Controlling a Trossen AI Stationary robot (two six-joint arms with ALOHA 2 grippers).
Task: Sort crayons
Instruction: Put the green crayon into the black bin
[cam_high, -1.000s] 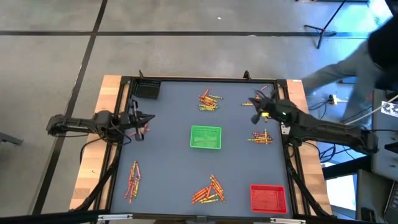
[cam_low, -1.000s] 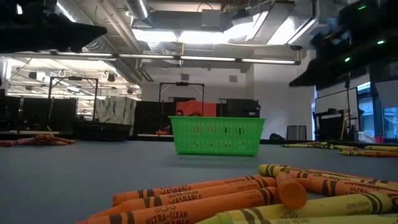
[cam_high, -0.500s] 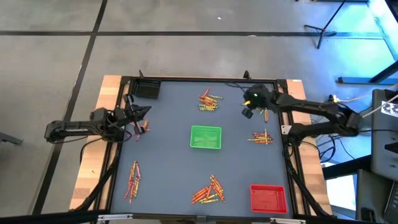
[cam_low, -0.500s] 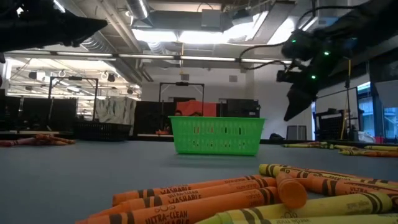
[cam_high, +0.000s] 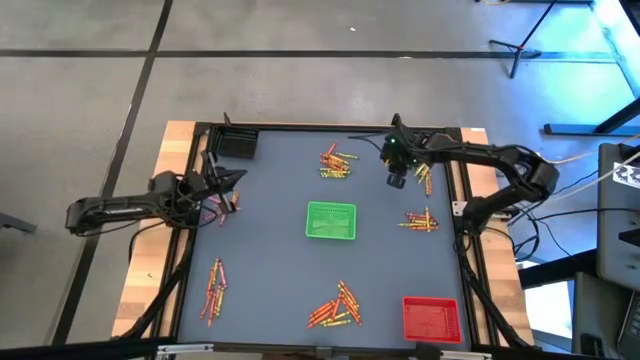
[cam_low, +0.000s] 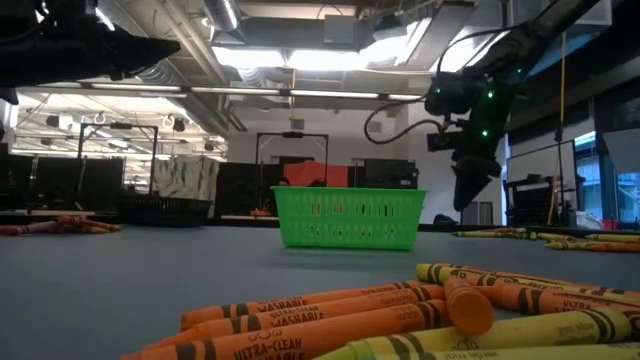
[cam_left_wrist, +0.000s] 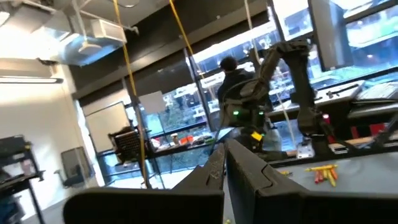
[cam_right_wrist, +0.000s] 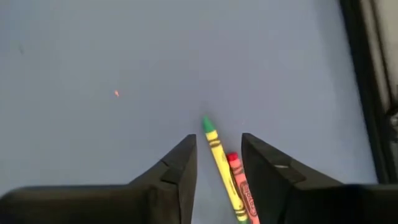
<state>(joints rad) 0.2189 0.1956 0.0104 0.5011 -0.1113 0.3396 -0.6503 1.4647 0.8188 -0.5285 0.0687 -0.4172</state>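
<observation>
Crayons lie in loose heaps on the grey table: far middle (cam_high: 338, 162), right (cam_high: 420, 221), near left (cam_high: 213, 288), near middle (cam_high: 337, 305), filling the low view's foreground (cam_low: 400, 310). My right gripper (cam_high: 397, 180) hangs above the far right of the table, open and pointing steeply down (cam_low: 466, 192). In the right wrist view a yellow crayon (cam_right_wrist: 219, 163) and a red crayon (cam_right_wrist: 241, 183) lie on the table below, between its fingers (cam_right_wrist: 217, 149). My left gripper (cam_high: 228, 186) is shut at the left edge, raised (cam_left_wrist: 225, 163).
A green square tray (cam_high: 331, 221) stands mid-table, seen as a basket in the low view (cam_low: 348, 218). A red tray (cam_high: 431, 318) sits at the near right corner, a black box (cam_high: 237, 143) at the far left corner. A few crayons (cam_high: 224, 206) lie by my left gripper.
My right arm still reaches out over the far right of the mat. Its gripper has tipped from nearly level to pointing steeply down and has come lower. A person seen beyond the table's right side a second ago is out of the high view.
</observation>
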